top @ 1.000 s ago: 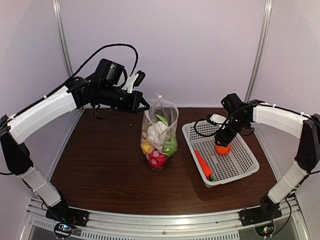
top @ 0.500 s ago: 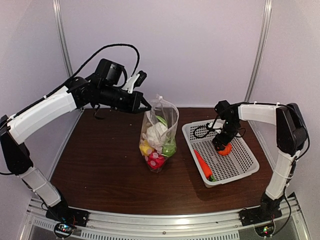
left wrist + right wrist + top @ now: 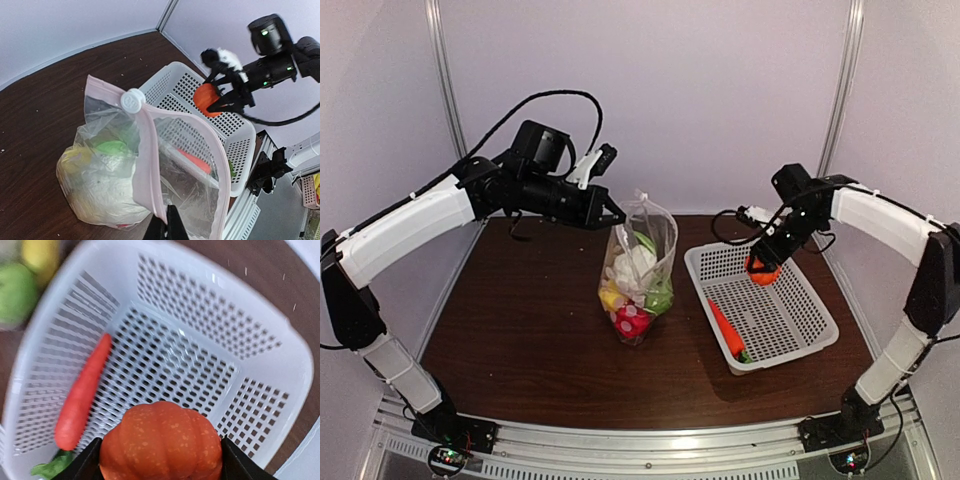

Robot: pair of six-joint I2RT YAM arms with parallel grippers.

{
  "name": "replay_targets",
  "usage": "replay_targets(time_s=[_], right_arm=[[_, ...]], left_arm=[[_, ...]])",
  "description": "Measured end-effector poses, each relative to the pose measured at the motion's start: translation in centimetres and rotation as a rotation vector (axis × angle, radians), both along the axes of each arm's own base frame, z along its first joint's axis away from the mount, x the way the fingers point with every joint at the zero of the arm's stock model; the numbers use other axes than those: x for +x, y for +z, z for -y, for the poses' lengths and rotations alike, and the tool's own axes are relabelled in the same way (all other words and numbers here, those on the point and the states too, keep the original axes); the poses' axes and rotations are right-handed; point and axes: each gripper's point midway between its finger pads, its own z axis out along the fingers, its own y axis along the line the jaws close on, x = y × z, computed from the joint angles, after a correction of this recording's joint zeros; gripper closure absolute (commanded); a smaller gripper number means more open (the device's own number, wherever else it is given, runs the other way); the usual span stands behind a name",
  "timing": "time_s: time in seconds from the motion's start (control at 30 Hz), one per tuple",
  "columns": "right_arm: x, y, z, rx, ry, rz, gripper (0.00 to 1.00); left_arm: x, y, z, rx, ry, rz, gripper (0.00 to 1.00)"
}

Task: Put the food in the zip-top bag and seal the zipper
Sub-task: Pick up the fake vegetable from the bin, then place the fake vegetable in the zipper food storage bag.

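The clear zip-top bag (image 3: pixel 638 270) stands on the table, holding cauliflower, green apple, yellow and red food. My left gripper (image 3: pixel 613 214) is shut on its pink mouth edge (image 3: pixel 150 185), holding the mouth open; the white slider tab (image 3: pixel 132 101) sits at the far end of the zipper. My right gripper (image 3: pixel 763 262) is shut on the orange pumpkin (image 3: pixel 763 270), lifted above the white basket (image 3: pixel 800 340). In the right wrist view the pumpkin (image 3: pixel 161 442) fills the space between the fingers. The orange carrot (image 3: pixel 727 330) lies in the basket, also seen in the right wrist view (image 3: pixel 82 392).
The white perforated basket (image 3: pixel 260 365) sits right of the bag, near the table's right edge. A black cable trails from the right arm over the basket's far rim. Metal frame posts stand at the back corners.
My right gripper has lifted the pumpkin up out of the basket, toward its far rim. The left gripper still holds the bag's edge, nearly unmoved.
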Motion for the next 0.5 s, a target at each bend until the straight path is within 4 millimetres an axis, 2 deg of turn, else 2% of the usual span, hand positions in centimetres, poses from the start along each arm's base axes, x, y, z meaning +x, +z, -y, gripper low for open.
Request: replay_targets(time_s=[0.03,0.17,0.2,0.27,0.3,0.37,0.5], right_arm=[[0.0,2.4,-0.9,0.064,0.018,0.045,0.46],[-1.5,15.3,-5.2,0.397,0.155,0.303,0.46],[-2.2,17.9,-6.3,0.472,0.193,0.349,0.46],[-3.3,21.5,-8.1,0.597,0.261,0.401,0.46],[-3.8,22.9,-9.3,0.663,0.295,0.410,0.46],[-4.6,24.3,-11.9,0.766,0.360,0.391,0.46],[-5.7,24.0,-16.7,0.869,0.466,0.301,0.46]], left_arm=[[-0.1,0.0,0.1,-0.004,-0.005,-0.001,1.00],[0.0,0.0,0.7,-0.021,-0.020,-0.009,1.00],[0.1,0.0,0.9,-0.027,-0.022,-0.012,1.00],[0.3,-0.3,1.2,-0.029,-0.025,-0.021,1.00],[0.3,-0.5,1.3,-0.030,-0.026,-0.027,1.00],[0.4,-0.7,1.5,-0.034,-0.027,-0.035,1.00],[0.5,-0.4,1.7,-0.044,-0.023,-0.040,1.00]])
